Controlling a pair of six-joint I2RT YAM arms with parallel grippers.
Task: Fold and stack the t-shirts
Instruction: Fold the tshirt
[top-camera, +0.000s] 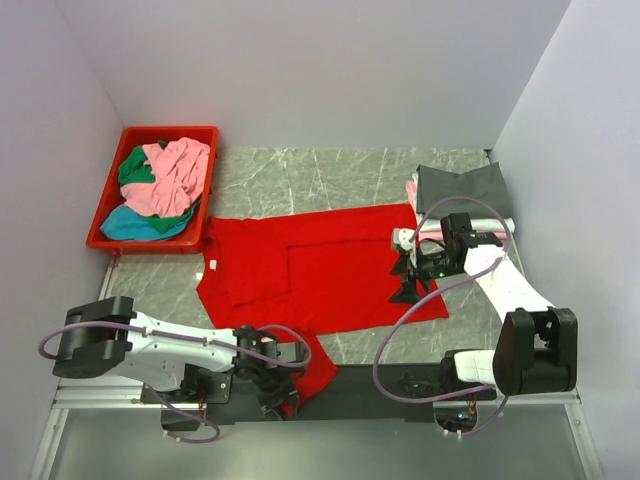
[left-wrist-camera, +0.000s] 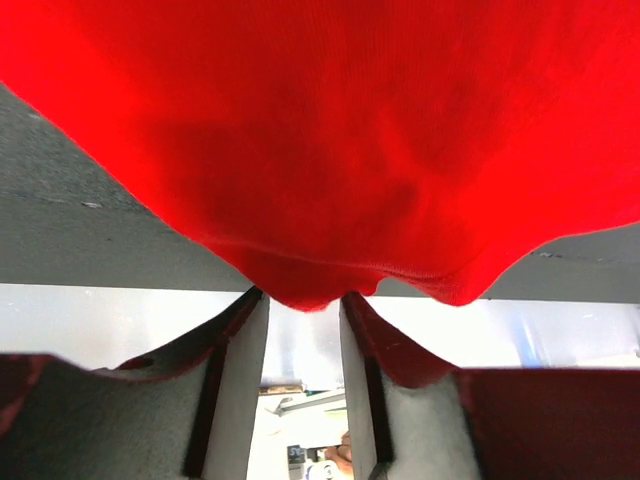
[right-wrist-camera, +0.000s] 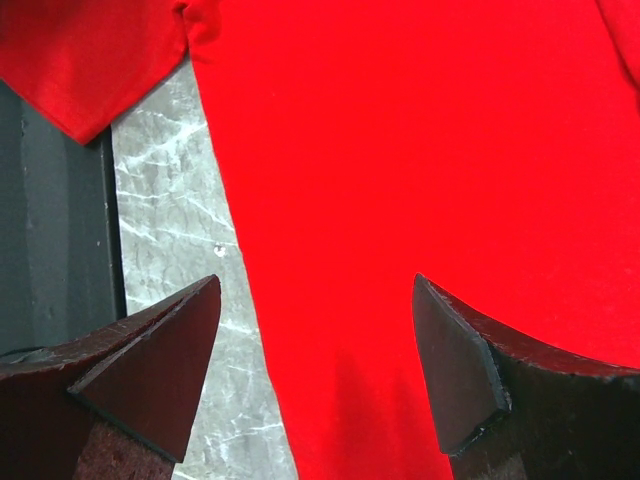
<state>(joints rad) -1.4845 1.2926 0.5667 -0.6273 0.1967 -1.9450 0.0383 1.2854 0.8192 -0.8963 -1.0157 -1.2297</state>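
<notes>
You're mid-fold on the red t-shirt (top-camera: 320, 270). Left jaws sit narrow on its 6 o'clock corner, grip uncertain; right jaws gape wide. Next, secure that corner and carry it toward 12 o'clock.

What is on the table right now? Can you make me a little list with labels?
big shirt: red t-shirt, spread on the table, one corner hanging past the near edge
left gripper: at that hanging corner, cloth between its fingertips; grip unclear
right gripper: open, over the shirt's right-hand edge
box: red bin, far left, holding a pink shirt, green shirt and teal shirt
pile: dark grey shirt, folded, far right
</notes>
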